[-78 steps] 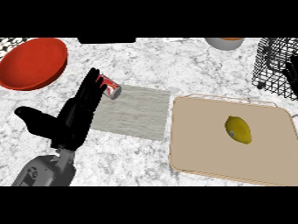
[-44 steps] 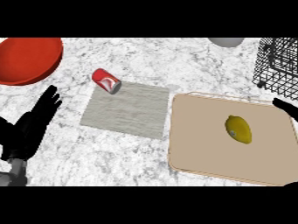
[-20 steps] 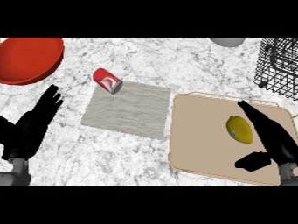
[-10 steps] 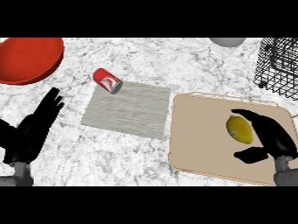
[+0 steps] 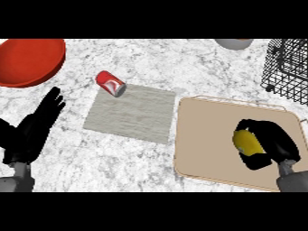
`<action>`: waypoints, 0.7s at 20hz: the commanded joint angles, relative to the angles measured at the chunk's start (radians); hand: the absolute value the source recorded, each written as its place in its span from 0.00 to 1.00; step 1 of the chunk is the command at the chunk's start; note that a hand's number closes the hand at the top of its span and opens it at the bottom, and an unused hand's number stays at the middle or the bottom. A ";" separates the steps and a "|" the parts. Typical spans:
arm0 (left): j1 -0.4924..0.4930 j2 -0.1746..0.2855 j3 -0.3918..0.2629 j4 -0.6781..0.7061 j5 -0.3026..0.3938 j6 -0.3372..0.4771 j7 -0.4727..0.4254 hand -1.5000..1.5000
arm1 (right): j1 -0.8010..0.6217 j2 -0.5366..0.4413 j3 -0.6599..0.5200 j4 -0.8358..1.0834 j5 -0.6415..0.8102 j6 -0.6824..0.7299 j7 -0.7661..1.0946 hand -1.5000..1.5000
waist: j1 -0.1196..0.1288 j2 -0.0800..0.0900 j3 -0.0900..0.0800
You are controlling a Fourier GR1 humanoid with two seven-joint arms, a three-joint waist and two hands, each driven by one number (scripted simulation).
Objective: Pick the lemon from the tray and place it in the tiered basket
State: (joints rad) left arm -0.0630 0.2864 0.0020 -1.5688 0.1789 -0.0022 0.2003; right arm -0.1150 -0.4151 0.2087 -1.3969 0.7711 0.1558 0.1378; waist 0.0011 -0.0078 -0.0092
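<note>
Nearest the viewer, the right hand comes in over the right part of the tray, its grey forearm crossing the tray's near rim. Its fingers and thumb are curled round the lemon, which shows yellow on the hand's left side. The lemon is inside the tray's outline, right of its middle. Whether it rests on the tray floor or is raised off it cannot be told.

Well to the left of the tray, the left hand is released, with fingers straight and pointing away and the thumb spread, holding nothing.

The tray itself is beige with a raised rim and lies on the marbled counter. Just left of it, with one corner close to its rim, lies a grey mat. A red can lies on its side at the mat's far left corner.

Beyond the tray's far right corner stands the tiered basket of black wire. Far left of the tray is a red bowl. A grey vessel is cut off by the view's far edge, beyond the tray.
</note>
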 commanded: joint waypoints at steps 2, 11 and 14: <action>0.007 -0.005 0.012 -0.025 -0.008 -0.020 0.029 0.50 | -0.018 0.085 0.045 0.059 0.124 -0.104 -0.002 1.00 | 0.003 0.008 0.009; 0.019 -0.004 0.033 -0.008 0.000 0.002 -0.007 0.50 | 0.042 -0.549 -0.458 0.416 -0.089 -0.098 -0.443 1.00 | -0.023 0.022 0.023; 0.030 -0.005 0.024 -0.019 0.003 -0.006 -0.002 0.50 | 0.014 -0.551 -0.569 0.502 -0.176 -0.185 -0.570 1.00 | -0.021 0.014 0.027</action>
State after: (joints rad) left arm -0.0454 0.2813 0.0293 -1.5794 0.1816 -0.0047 0.1997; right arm -0.0806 -0.9000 -0.2290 -1.0024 0.6727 0.0395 -0.2926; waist -0.0197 0.0104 0.0123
